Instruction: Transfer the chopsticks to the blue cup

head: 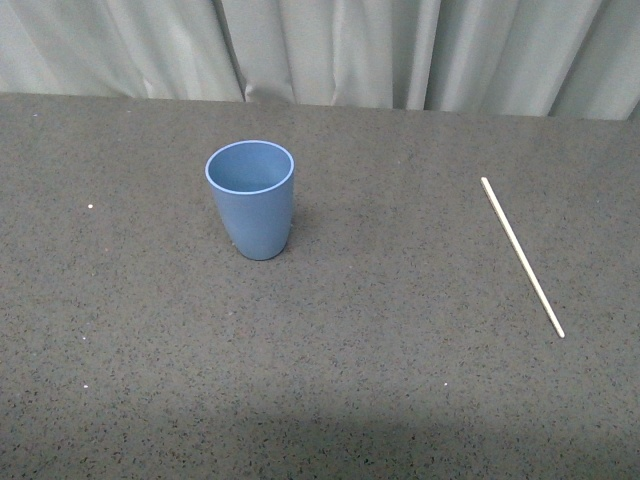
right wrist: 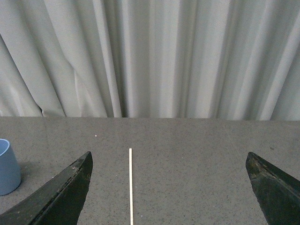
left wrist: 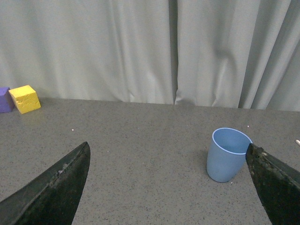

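My left gripper (left wrist: 167, 144): jaws spread wide, holding nothing. Cup (left wrist: 228, 154) upright on table (left wrist: 140, 140), ahead of jaws, close by one fingertip. Yellow block (left wrist: 25, 99) and purple block (left wrist: 3, 99) far ahead, off to side, by curtain (left wrist: 117, 47).

My right gripper (right wrist: 168, 153): jaws spread wide, holding nothing. Chopstick (right wrist: 130, 187) flat on table, ahead, between fingers, pointing away from me. Cup well apart from chopstick.

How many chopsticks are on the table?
1. The chopstick lies flat on the table, to the right of the blue cup and apart from it. None sticks out of the cup; no other shows.
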Controlling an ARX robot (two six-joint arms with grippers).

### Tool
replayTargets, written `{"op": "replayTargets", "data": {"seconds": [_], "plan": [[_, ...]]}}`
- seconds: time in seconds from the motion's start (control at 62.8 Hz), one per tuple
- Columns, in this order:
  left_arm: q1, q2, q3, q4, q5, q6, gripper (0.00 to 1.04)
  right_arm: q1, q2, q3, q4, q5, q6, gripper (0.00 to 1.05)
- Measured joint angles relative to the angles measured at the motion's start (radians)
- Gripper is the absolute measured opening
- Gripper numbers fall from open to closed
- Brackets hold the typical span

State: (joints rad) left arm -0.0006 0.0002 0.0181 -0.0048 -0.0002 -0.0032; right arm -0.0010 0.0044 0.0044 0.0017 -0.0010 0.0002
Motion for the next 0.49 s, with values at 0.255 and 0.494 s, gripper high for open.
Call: {"op": "replayTargets", "data": {"seconds": [0.255, 0.494], "plan": [[0.000, 0.000, 0.000, 0.000, 0.000, 0.000, 0.98, 0.000, 0.000, 0.000, 0.000, 0.000, 0.000, 0.95], [0.000, 0.000, 0.000, 0.000, 0.000, 0.000, 0.98, 0.000, 0.000, 0.000, 0.000, 0.000, 0.000, 0.95]]}}
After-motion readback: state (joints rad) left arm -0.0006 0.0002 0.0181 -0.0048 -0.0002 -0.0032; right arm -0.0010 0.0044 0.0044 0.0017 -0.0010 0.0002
